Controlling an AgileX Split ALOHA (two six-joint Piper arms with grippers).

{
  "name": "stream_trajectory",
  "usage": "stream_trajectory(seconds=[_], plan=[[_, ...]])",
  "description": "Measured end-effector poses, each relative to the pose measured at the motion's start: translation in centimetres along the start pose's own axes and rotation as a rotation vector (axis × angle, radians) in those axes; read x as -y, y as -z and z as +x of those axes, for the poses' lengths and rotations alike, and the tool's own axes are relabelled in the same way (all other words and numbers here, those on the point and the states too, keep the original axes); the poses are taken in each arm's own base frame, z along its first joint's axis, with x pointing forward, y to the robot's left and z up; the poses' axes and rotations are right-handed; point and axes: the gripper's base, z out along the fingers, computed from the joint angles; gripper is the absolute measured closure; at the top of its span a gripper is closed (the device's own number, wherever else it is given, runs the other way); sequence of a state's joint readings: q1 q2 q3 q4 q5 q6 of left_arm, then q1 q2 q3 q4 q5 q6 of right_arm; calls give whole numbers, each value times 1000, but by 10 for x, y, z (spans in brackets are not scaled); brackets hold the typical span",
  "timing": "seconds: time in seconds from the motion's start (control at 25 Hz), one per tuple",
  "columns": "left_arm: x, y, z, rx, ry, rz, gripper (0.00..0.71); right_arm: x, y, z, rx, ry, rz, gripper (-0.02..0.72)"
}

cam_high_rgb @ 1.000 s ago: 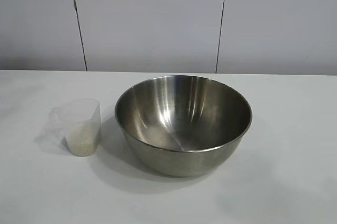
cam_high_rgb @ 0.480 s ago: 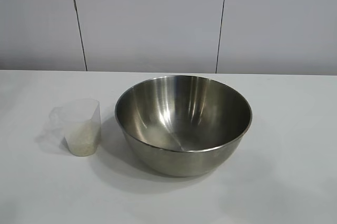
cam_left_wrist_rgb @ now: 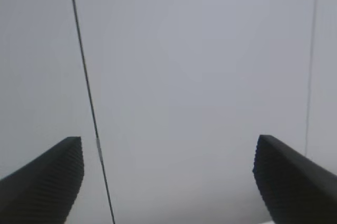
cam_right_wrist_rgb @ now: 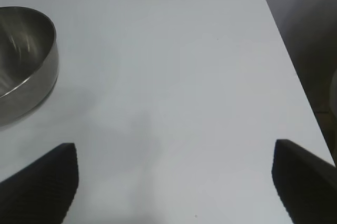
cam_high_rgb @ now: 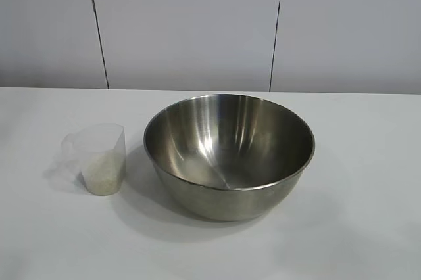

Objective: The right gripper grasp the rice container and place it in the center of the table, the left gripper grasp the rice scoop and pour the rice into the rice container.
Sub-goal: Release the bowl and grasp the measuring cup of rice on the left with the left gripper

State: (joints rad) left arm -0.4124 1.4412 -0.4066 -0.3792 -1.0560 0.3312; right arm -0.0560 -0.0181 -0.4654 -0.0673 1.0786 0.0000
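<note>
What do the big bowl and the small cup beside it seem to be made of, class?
Bowl: probably stainless steel with a brushed, shiny finish; its inside shows streaky reflections. Cup: likely clear, slightly cloudy plastic; the white rice shows through its wall.

wall (cam_high_rgb: 191, 23): pale panels | seams (cam_high_rgb: 276, 27): dark, vertical | material unclear

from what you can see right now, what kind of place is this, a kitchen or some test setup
Probably a robot test bench, not a kitchen: a bare white table against plain grey wall panels, holding only a steel bowl and a small plastic cup of rice, with a robot claw open overhead.
</note>
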Motion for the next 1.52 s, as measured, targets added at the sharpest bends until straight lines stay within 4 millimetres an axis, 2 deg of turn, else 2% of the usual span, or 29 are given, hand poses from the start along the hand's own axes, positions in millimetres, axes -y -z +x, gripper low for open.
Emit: stream_trajectory(seconds=[0.4,0.52,0.72,0.92,1.32,1.52], plan=[[-5,13,18,-86,4,-21,81,0,0,0,1,0,0,9],[-4,18,38,-151,-51,-15,81,0,0,0,1,0,0,9],[1,27,85,-309,-125,28,81,0,0,0,1,0,0,9],[6,29,113,-421,-136,57,82,0,0,0,1,0,0,9],[12,32,142,-520,-178,111,82,0,0,0,1,0,0,9],[16,24,147,-517,-179,116,82,0,0,0,1,0,0,9]])
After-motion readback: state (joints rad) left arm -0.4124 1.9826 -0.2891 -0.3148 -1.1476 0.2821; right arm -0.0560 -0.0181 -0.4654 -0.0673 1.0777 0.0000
